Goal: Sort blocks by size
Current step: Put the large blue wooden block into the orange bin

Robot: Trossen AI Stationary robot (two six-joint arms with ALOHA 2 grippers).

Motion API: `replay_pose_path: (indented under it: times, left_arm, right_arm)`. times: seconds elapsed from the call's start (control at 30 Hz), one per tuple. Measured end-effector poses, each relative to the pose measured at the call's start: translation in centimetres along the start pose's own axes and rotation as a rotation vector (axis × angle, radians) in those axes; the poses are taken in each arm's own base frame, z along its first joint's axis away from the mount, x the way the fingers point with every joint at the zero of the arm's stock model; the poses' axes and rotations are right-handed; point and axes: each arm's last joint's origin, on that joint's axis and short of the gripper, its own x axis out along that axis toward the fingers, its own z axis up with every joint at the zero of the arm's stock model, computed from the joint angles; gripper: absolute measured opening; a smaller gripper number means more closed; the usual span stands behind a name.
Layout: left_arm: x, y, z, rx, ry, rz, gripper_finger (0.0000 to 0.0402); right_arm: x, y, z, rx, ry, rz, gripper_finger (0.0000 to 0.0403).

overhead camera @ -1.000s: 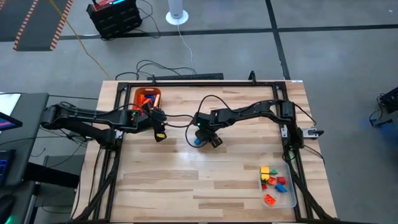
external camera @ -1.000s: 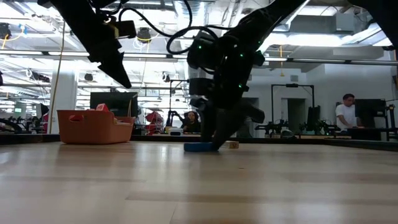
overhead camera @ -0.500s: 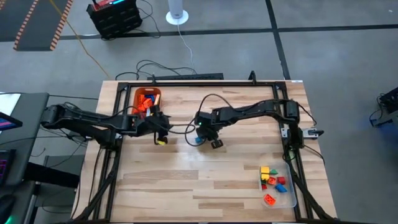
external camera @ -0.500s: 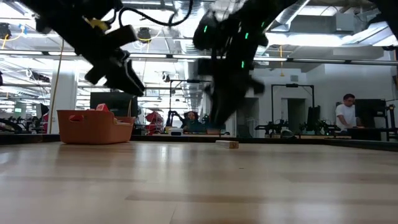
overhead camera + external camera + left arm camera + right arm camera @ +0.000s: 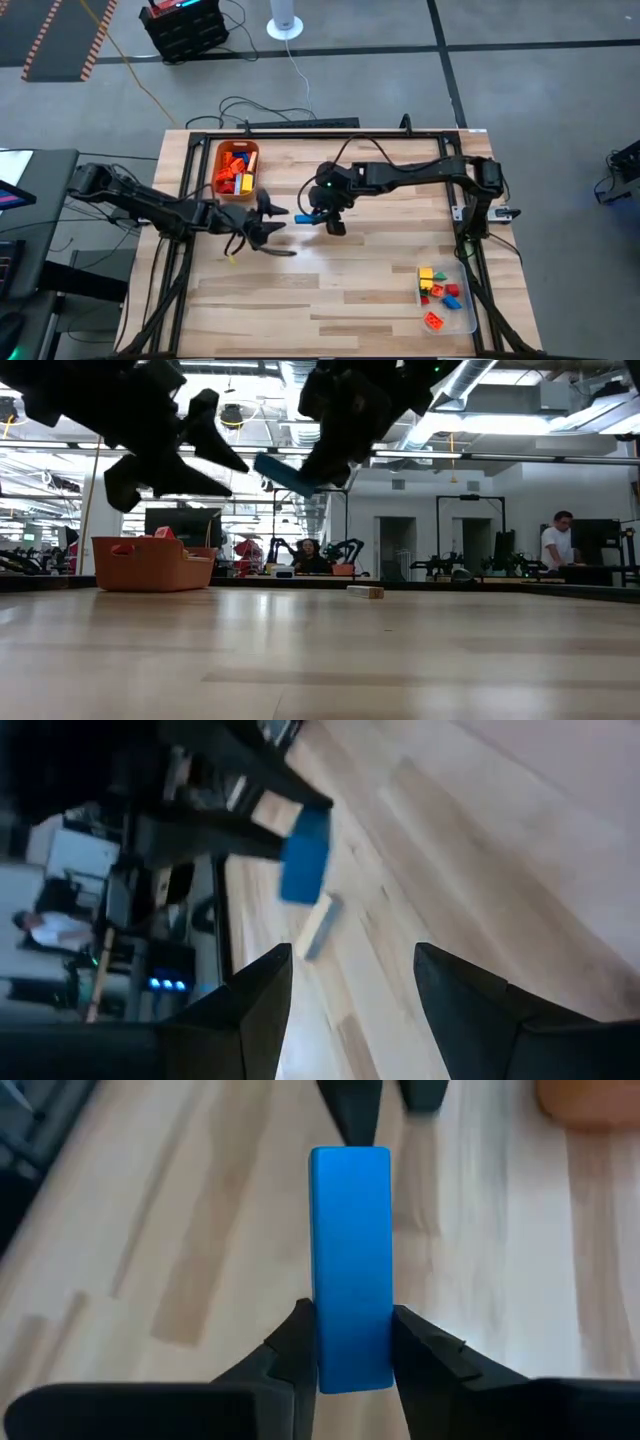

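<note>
Overhead, the right gripper (image 5: 350,1345) pinches a long blue plastic block (image 5: 350,1265) by one end, lifted clear above the middle of the wooden table (image 5: 350,290). Nearby, the left gripper (image 5: 350,990) hangs with fingers apart, empty.

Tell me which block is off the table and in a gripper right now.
The long blue block, pinched between the right gripper fingers and lifted mid-table. The other blocks sit in the orange bin, in the clear tray, or, one tan block, on the table.
</note>
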Motion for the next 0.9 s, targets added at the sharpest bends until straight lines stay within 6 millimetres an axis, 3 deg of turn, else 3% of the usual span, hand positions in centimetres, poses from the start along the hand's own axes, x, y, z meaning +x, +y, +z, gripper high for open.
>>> replay_pose_path:
  times: [0.27, 0.63, 0.77, 0.9]
  left_arm:
    - [0.0, 0.4, 1.1, 0.004, -0.084, 0.073, 0.0206]
    - [2.2, -0.7, 2.6, 0.152, -0.165, 0.068, 0.0204]
    - [3.0, -1.1, 3.0, 0.178, -0.154, 0.048, 0.0163]
    - [3.8, -1.2, 3.3, 0.155, -0.128, 0.060, 0.0084]
  right_arm:
    - [0.4, 1.4, 0.8, 0.016, -0.058, 0.035, 0.0139]
    - [0.7, 2.3, 1.1, 0.078, -0.080, 0.051, 0.0137]
    - [0.7, 2.3, 1.0, 0.087, -0.074, 0.051, 0.0137]
    - [0.7, 2.3, 1.0, 0.101, -0.068, 0.052, 0.0139]
